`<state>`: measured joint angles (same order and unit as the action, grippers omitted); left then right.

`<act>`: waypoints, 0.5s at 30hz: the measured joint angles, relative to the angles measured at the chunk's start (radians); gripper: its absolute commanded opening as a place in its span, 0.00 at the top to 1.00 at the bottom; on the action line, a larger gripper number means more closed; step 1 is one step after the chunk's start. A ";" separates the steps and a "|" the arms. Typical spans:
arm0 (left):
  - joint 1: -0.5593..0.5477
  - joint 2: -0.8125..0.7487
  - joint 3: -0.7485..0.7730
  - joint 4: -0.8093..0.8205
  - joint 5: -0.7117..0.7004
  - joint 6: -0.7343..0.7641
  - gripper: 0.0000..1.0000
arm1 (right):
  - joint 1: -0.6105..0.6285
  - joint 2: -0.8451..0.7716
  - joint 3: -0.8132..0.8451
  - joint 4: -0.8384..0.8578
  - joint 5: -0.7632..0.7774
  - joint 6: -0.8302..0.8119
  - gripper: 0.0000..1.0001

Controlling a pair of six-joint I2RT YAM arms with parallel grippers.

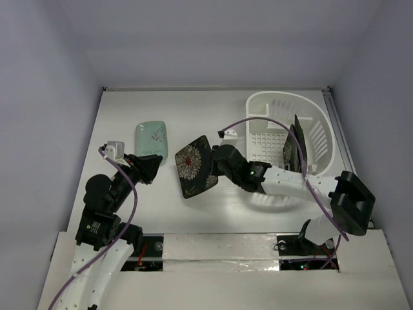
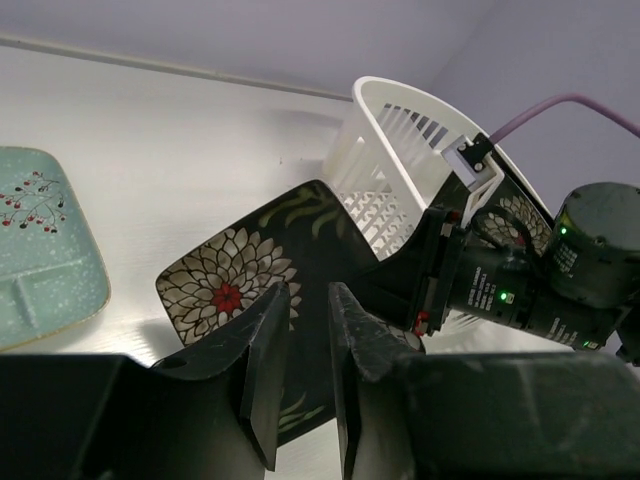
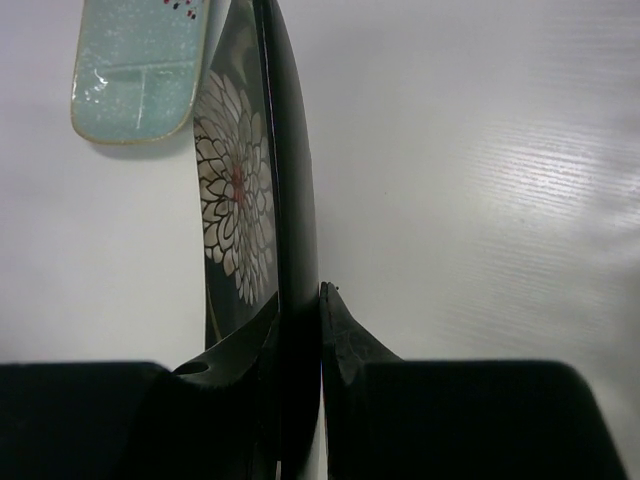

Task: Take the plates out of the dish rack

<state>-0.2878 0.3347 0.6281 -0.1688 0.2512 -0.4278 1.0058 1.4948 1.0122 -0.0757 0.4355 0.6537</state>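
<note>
Flowered plate (image 1: 197, 166) is riding in my right gripper (image 1: 217, 163), clear of the rack (image 1: 319, 123) and out over the table (image 1: 129, 110), between the rack and the mint plate (image 1: 151, 138). My right jaws are clamping its edge, one finger on each face, as the right wrist view shows. It is tilting, and I cannot tell whether its low corner is touching the table.

The mint plate is lying flat on the table, well apart from the rack, so I am counting that one as done.

My left gripper (image 1: 152, 169) is hovering just beside the mint plate, its jaws standing a narrow gap apart and gripping nothing.

Dark plates (image 1: 293, 150) are standing on edge inside the rack. There are at least two, but I cannot make an exact count.

My judgement: one unloaded, one in transit and waiting to be set down, and the rest of the rack not yet started. Less than half done.
</note>
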 measured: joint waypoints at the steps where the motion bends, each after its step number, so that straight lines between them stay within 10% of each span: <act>1: 0.000 0.001 0.000 0.000 0.000 0.000 0.80 | 0.004 0.003 -0.006 0.007 0.006 0.008 1.00; 15: 0.000 0.005 0.000 0.001 0.006 0.000 0.79 | 0.072 0.074 -0.059 0.068 0.101 0.150 0.99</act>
<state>-0.2878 0.3401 0.6277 -0.1680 0.2569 -0.4282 1.0779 1.5692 0.9535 -0.0074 0.5369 0.8036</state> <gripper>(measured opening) 0.208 0.187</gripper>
